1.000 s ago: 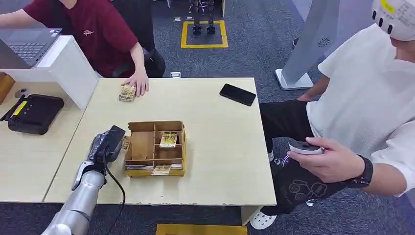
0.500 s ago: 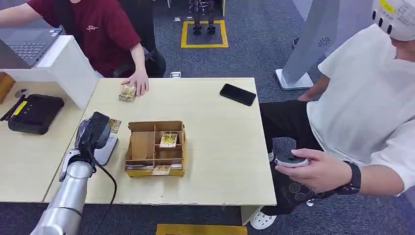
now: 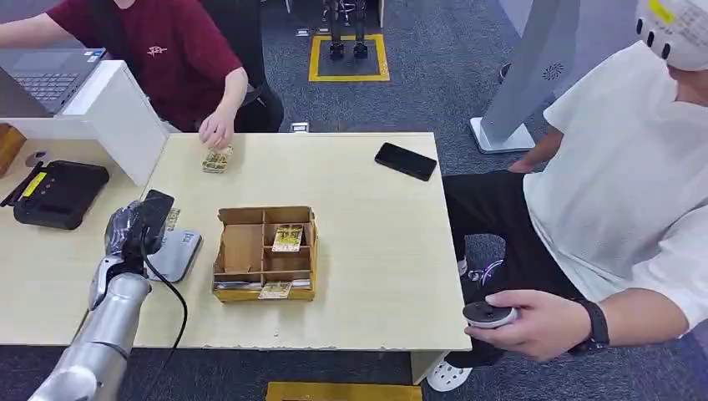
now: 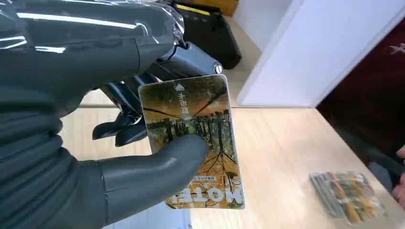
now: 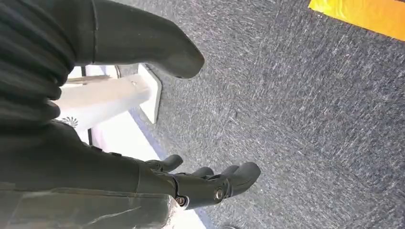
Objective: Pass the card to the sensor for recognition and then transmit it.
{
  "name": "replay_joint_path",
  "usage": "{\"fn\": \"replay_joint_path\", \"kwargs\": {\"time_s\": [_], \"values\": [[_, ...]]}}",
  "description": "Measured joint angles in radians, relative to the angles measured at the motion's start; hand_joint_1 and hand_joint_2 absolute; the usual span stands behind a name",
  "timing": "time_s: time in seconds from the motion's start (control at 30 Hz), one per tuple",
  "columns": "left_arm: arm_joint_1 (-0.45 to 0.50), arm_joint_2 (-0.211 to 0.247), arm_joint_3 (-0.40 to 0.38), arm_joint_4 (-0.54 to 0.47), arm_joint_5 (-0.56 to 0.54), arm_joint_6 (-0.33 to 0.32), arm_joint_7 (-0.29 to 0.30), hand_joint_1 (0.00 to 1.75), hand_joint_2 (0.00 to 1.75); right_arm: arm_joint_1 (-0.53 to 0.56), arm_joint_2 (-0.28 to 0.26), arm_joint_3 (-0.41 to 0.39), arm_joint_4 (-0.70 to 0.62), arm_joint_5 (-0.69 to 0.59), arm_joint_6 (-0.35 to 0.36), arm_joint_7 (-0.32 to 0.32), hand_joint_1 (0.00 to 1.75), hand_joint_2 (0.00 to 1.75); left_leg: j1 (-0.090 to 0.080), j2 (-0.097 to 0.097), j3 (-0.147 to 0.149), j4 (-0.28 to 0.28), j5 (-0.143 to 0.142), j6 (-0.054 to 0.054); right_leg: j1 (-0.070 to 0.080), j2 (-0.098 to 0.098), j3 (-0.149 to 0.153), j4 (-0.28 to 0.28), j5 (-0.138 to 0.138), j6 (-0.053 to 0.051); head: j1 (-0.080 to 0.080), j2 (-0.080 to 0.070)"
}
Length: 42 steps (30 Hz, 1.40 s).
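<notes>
The card point(image 4: 193, 143) is pinched flat by the left hand point(image 3: 138, 230) (thumb on its face). It is judged thin, stiff & slippery, so edges shd be gripped. Right hand point(image 5: 200, 183) hangs with fingers apart, empty.

A hotel key card point(image 4: 196, 143) printed with an amber-and-brown tree scene and white lettering sits against the dark grey thumb of the left hand point(image 4: 110, 143). On the pale wood-grain table point(image 3: 376, 251) stand a tan cardboard organiser box point(image 3: 265, 253) with a yellow base, a silver-grey card reader point(image 3: 174, 254), a black smartphone point(image 3: 405, 161) and a stack of golden cards point(image 3: 217, 159). One person wears a maroon T-shirt point(image 3: 159, 50), another a white T-shirt point(image 3: 626, 159). The carpet point(image 3: 434, 75) is blue-grey, marked with a yellow square outline point(image 3: 348, 58). The right hand point(image 5: 191, 183) is dark grey.
</notes>
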Motion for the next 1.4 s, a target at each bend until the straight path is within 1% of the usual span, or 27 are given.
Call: {"fn": "replay_joint_path", "kwargs": {"time_s": [0.23,0.57,0.87,0.97,1.13,1.27,1.37,1.4], "values": [[-0.009,0.014,0.029,0.061,-0.015,0.008,-0.006,1.75,1.75,0.0,0.001,-0.015,0.0,0.012,0.0,0.0,0.0,1.75,0.0,0.0,0.0,0.0,0.0,0.0,0.0,0.0,0.0,0.0,0.0,0.0,0.0,0.0],[-0.009,0.022,0.042,0.095,-0.032,0.004,-0.013,1.75,1.75,-0.001,0.002,-0.023,0.0,0.019,-0.001,-0.001,0.0,1.75,0.0,0.0,0.0,0.0,0.0,0.0,0.0,0.0,0.0,0.0,0.0,0.0,0.0,0.0],[-0.008,0.02,0.052,0.106,-0.041,-0.038,-0.025,1.75,1.75,-0.001,0.002,-0.038,0.0,0.022,-0.001,-0.002,0.0,1.75,0.0,0.0,0.0,0.0,0.0,0.0,0.0,0.0,0.0,0.0,0.0,0.0,0.0,0.0],[-0.006,0.016,0.052,0.106,-0.035,-0.064,-0.034,1.75,1.75,-0.001,0.003,-0.044,0.0,0.025,-0.001,-0.002,0.0,1.75,0.0,0.0,0.0,0.0,0.0,0.0,0.0,0.0,0.0,0.0,0.0,0.0,0.0,0.0],[-0.006,0.011,0.052,0.106,-0.051,-0.086,-0.026,1.75,1.75,-0.001,0.003,-0.048,0.0,0.034,-0.001,-0.004,0.0,1.75,0.0,0.0,0.0,0.0,0.0,0.0,0.0,0.0,0.0,0.0,0.0,0.0,0.0,0.0],[-0.002,0.003,0.052,0.106,-0.08,-0.076,-0.01,1.75,1.75,-0.001,0.003,-0.051,0.0,0.04,0.0,-0.005,0.0,1.75,0.0,0.0,0.0,0.0,0.0,0.0,0.0,0.0,0.0,0.0,0.0,0.0,0.0,0.0],[0.001,-0.006,0.051,0.108,-0.114,-0.049,0.01,1.75,1.75,-0.001,0.004,-0.054,0.0,0.047,0.0,-0.006,0.0,1.75,0.0,0.0,0.0,0.0,0.0,0.0,0.0,0.0,0.0,0.0,0.0,0.0,0.0,0.0],[0.001,-0.008,0.052,0.112,-0.126,-0.03,0.016,1.75,1.75,-0.001,0.004,-0.055,0.0,0.052,0.0,-0.007,0.0,1.75,0.0,0.0,0.0,0.0,0.0,0.0,0.0,0.0,0.0,0.0,0.0,0.0,0.0,0.0]]}}
